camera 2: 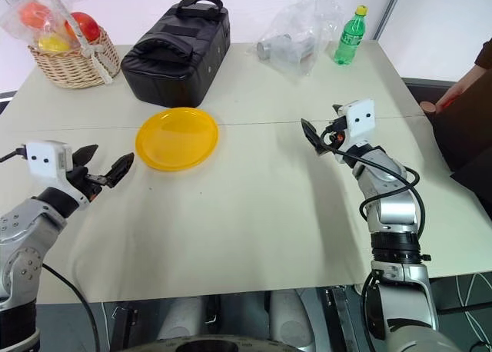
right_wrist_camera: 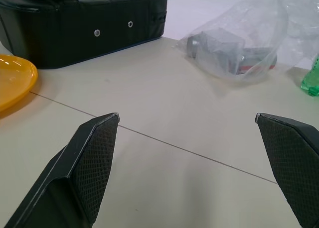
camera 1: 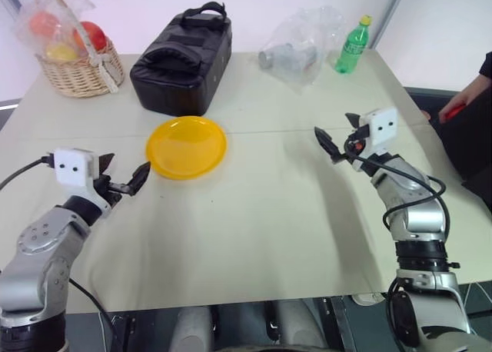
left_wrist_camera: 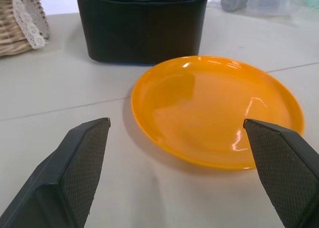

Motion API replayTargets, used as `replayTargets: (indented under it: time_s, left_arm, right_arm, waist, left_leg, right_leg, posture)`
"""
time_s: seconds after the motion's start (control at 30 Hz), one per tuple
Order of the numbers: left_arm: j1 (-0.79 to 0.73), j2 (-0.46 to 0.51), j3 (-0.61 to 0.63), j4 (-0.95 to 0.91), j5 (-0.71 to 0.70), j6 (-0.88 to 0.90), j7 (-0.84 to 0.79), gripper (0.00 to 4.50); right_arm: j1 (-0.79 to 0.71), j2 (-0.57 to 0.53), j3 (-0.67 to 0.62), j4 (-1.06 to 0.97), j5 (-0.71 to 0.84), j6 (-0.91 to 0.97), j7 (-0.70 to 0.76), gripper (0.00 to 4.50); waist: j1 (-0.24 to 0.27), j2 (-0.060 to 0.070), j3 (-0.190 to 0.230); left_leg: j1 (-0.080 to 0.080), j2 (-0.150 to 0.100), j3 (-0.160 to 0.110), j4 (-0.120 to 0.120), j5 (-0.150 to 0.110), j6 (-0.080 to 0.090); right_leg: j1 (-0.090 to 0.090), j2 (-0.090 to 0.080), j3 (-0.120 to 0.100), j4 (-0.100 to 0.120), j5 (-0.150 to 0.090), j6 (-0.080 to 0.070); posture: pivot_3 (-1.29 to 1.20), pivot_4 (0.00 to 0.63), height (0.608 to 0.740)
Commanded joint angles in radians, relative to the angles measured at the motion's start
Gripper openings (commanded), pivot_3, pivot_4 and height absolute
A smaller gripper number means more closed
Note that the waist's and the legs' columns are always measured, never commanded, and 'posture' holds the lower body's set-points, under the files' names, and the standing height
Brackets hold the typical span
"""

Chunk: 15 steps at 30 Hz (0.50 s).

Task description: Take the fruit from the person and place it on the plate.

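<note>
The yellow-orange plate (camera 1: 187, 146) lies empty on the beige table, left of the middle. My left gripper (camera 1: 124, 167) hovers open just to the plate's left, pointing at it; in the left wrist view the plate (left_wrist_camera: 214, 108) sits between its two fingers. Over the right half of the table my right gripper (camera 1: 334, 127) is open and holds nothing. The person (camera 1: 470, 129), in a black top, stands at the right edge. Their hand (camera 1: 450, 106) is low by the table's corner with a bit of red under it; I cannot tell whether this is the fruit.
A wicker basket (camera 1: 77, 74) with bagged fruit stands at the far left corner. A black bag (camera 1: 184, 56) sits behind the plate. A clear plastic bag (camera 1: 300, 48) with a grey item and a green bottle (camera 1: 352, 44) stand at the far right.
</note>
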Motion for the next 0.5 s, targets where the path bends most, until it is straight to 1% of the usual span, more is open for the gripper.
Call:
replayTargets:
  time_s: [0.03,0.1,0.5]
  left_arm:
    - [-0.008,0.003,0.034,-0.041,-0.036,-0.002,-0.005,4.50]
    - [-0.012,-0.002,0.037,-0.045,-0.048,-0.009,-0.004,4.50]
    - [-0.032,0.039,0.013,-0.009,-0.024,-0.017,-0.014,4.50]
  right_arm:
    - [-0.013,0.005,-0.005,-0.020,0.005,-0.021,-0.004,4.47]
    - [-0.014,0.006,-0.005,-0.018,0.005,-0.022,-0.003,4.47]
    - [-0.012,0.019,0.007,-0.008,-0.006,-0.039,-0.010,4.47]
  waist:
    - [0.000,0.000,0.000]
    - [0.000,0.000,0.000]
    - [0.000,0.000,0.000]
  left_leg:
    - [0.000,0.000,0.000,0.000,0.000,0.000]
    - [0.000,0.000,0.000,0.000,0.000,0.000]
    - [0.000,0.000,0.000,0.000,0.000,0.000]
  right_leg:
    - [0.000,0.000,0.000,0.000,0.000,0.000]
    - [0.000,0.000,0.000,0.000,0.000,0.000]
    - [0.000,0.000,0.000,0.000,0.000,0.000]
  posture:
    - [0.00,0.150,0.740]
    - [0.00,0.150,0.740]
    - [0.00,0.150,0.740]
